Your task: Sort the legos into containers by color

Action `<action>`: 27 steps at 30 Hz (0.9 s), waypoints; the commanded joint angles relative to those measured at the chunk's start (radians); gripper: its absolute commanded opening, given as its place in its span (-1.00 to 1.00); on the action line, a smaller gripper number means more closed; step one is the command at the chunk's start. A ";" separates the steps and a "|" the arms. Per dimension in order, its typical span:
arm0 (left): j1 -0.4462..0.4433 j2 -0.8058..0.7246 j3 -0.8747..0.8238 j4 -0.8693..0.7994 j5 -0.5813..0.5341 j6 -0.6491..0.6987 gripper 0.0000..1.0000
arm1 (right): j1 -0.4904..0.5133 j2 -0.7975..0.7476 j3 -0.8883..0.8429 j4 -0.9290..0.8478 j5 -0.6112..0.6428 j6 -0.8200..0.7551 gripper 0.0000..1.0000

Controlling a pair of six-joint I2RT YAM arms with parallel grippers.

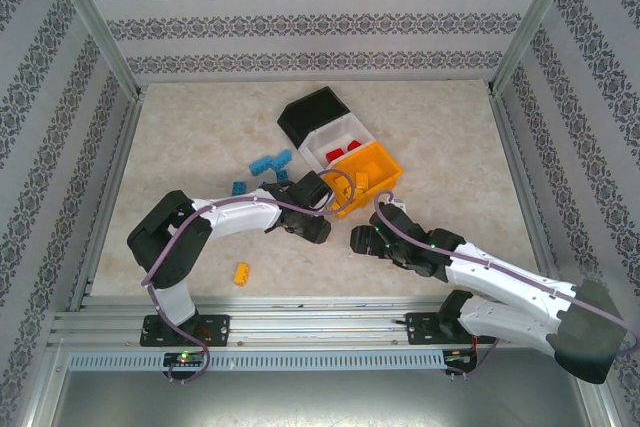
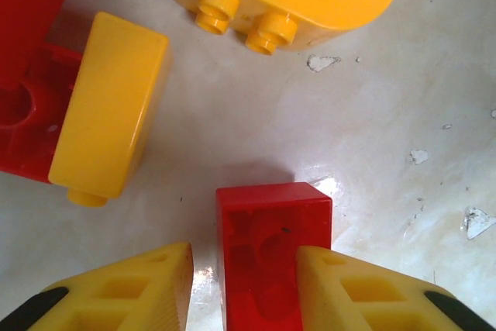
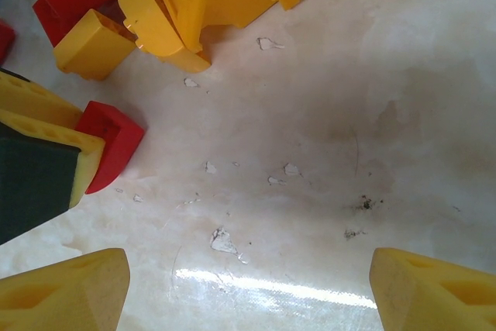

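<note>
Jaws of left gripper (image 2: pixel 244 269) part-open astride a red lego (image 2: pixel 263 222) on the bench (image 1: pixel 450 147); right gripper (image 3: pixel 248 277) wide open, empty.
Other reds (image 1: pixel 352 142) sit in white bin (image 1: pixel 318 144); blue legos (image 1: pixel 270 162) far-left and a yellow lego (image 1: pixel 241 273) near lie loose, so roughly midway.

The left gripper (image 2: pixel 244 257) has yellow fingers (image 2: pixel 139 288) edged in black, and a red lego (image 2: pixel 267 230) sits between them. Ahead and to their left lie a yellow lego (image 2: pixel 108 106) and a second red lego (image 2: pixel 23 114). The right gripper (image 3: pixel 248 261) is also yellow-fingered, above a cream marbled table (image 3: pixel 325 114) flecked with white. Beyond the fingers are a black bin (image 1: pixel 315 109), a white bin (image 1: pixel 315 142) and an orange-yellow bin (image 1: pixel 385 179). The walls (image 1: pixel 300 22) carry grey damask stripes.
</note>
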 commanded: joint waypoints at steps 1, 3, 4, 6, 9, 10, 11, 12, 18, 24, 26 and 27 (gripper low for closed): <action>-0.008 0.036 -0.005 -0.090 -0.060 0.007 -0.21 | -0.004 0.008 0.013 0.013 0.009 -0.011 0.63; -0.007 0.026 0.001 -0.100 -0.066 0.012 -0.21 | -0.005 0.008 0.013 0.014 0.009 -0.013 0.63; -0.007 0.021 0.004 -0.105 -0.070 0.014 -0.21 | -0.005 0.007 0.013 0.014 0.009 -0.012 0.63; -0.002 0.008 0.019 -0.127 -0.079 0.021 -0.21 | -0.005 0.007 0.013 0.013 0.012 -0.012 0.63; 0.010 -0.014 0.043 -0.154 -0.092 0.033 -0.21 | -0.005 0.001 0.010 0.010 0.012 -0.012 0.64; 0.014 -0.020 0.051 -0.163 -0.094 0.037 -0.20 | -0.004 0.001 0.010 0.010 0.012 -0.012 0.64; 0.020 -0.027 0.060 -0.174 -0.098 0.042 -0.20 | -0.005 0.000 0.009 0.010 0.012 -0.010 0.64; 0.026 -0.033 0.069 -0.183 -0.100 0.046 -0.20 | -0.004 0.000 0.009 0.010 0.012 -0.011 0.64; 0.078 -0.056 0.163 -0.245 -0.108 0.091 -0.19 | -0.005 -0.001 0.007 0.009 0.011 -0.012 0.64; 0.174 -0.019 0.353 -0.296 -0.082 0.134 -0.18 | -0.005 -0.005 0.010 0.003 0.011 -0.012 0.64; 0.206 0.025 0.451 -0.341 -0.057 0.143 -0.17 | -0.005 -0.006 0.012 -0.002 0.008 -0.013 0.63; 0.212 0.048 0.505 -0.374 -0.041 0.154 -0.14 | -0.005 -0.006 0.015 -0.009 0.009 -0.013 0.64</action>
